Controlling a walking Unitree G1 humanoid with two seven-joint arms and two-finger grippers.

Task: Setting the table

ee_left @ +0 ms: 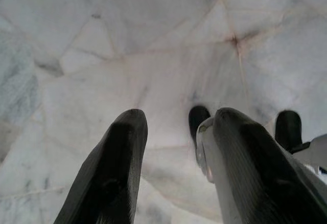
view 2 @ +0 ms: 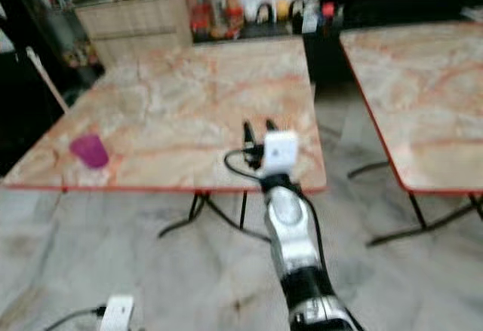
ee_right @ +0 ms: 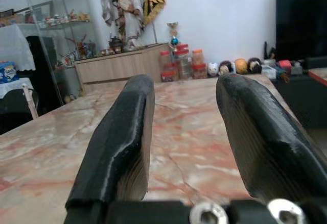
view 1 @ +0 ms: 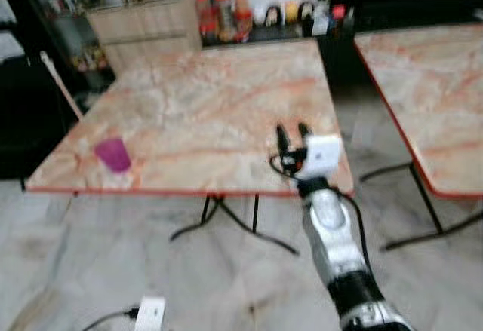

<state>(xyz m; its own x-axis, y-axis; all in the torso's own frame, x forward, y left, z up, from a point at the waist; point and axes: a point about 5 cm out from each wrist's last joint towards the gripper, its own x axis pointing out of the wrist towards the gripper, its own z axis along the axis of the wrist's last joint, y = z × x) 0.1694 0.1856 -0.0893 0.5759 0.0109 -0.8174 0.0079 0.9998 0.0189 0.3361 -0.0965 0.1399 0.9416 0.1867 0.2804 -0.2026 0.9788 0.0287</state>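
Over the near red edge of the marble worktop (view 1: pixel 226 97) we hold our right gripper (view 1: pixel 292 130), fingers apart and empty, with bare stone stretching ahead. A purple cup (view 1: pixel 113 154) sits near the worktop's near left corner, contents unseen. Our left gripper (ee_left: pixel 173 127) hangs over the floor (ee_left: pixel 127 40), fingers apart. A second table (view 1: pixel 430 90) stands beyond a gap to the right.

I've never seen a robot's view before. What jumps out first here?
A silver arm reaches forward, its right gripper open and empty over the near edge of a pink marble table. A lone purple cup stands near the table's near-left corner. The left gripper hangs open above pale floor tiles.
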